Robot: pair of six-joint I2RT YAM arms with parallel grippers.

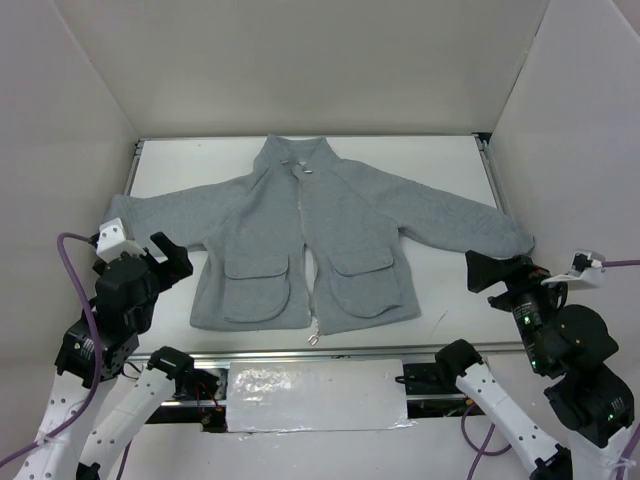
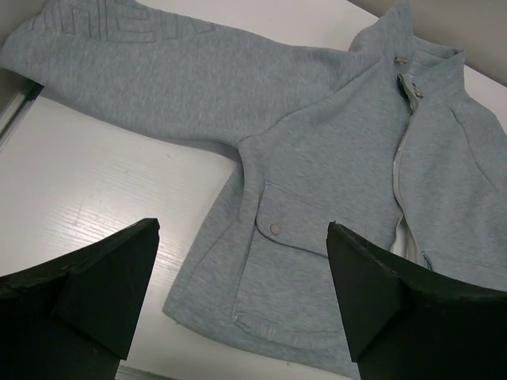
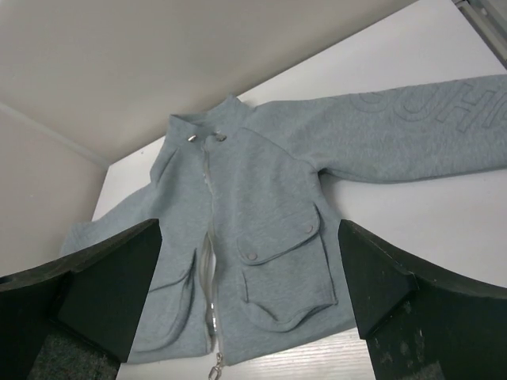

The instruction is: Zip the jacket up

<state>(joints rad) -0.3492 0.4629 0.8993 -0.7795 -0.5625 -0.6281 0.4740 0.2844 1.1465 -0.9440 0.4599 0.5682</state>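
Grey jacket (image 1: 300, 235) between left gripper (image 1: 168, 257) and right gripper (image 1: 488, 271), apart.

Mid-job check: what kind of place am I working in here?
Probably a lab robot cell, not a home: a white table enclosed by plain white panels, with the jacket laid flat on it.

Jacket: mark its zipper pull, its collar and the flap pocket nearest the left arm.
zipper pull (image 1: 314, 339): top external view, metal tab at the bottom hem.
collar (image 1: 282, 152): top external view, fleece beside the front opening.
flap pocket (image 2: 299, 220): left wrist view, middle of the flap.
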